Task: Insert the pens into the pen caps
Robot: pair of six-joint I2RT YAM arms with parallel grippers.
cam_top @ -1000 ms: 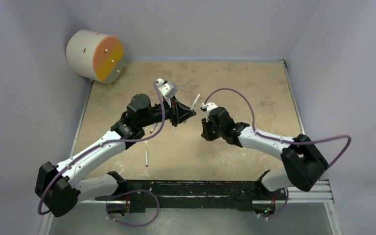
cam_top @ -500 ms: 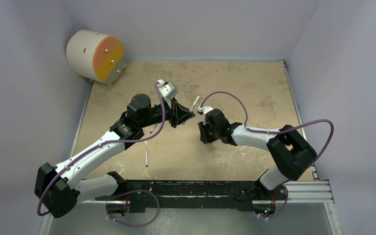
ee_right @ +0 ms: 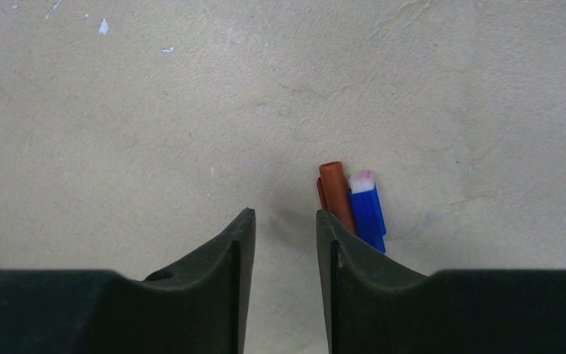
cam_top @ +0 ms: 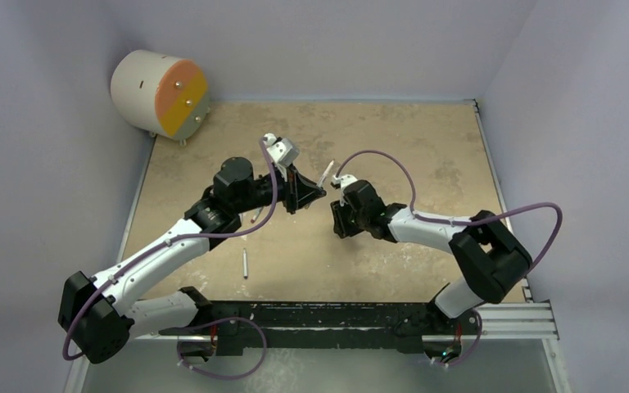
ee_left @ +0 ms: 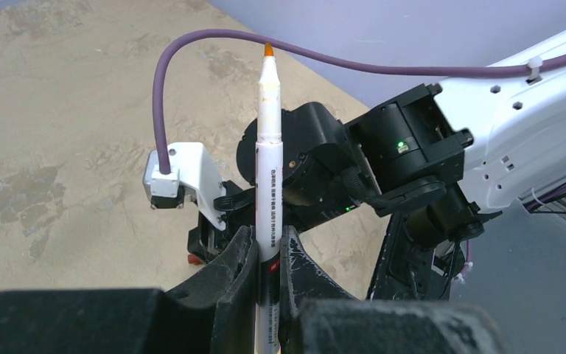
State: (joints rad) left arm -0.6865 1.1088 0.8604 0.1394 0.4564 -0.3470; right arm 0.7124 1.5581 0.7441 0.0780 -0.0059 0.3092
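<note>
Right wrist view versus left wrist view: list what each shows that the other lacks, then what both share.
Only right wrist: a blue cap lying beside the red-brown one, just outside one finger of the open, empty right end effector. Only left wrist: an orange-tipped pen clamped in the left end effector, with the right arm beyond. Both: the tan tabletop and the red-brown cap.

orange-tipped pen [ee_left: 269,184] sticks up, pinched in the left pincer [ee_left: 267,234]; red-brown cap [ee_right: 336,193] and blue cap [ee_right: 366,210] lie touching, right beside the right pincer [ee_right: 285,215]
</note>
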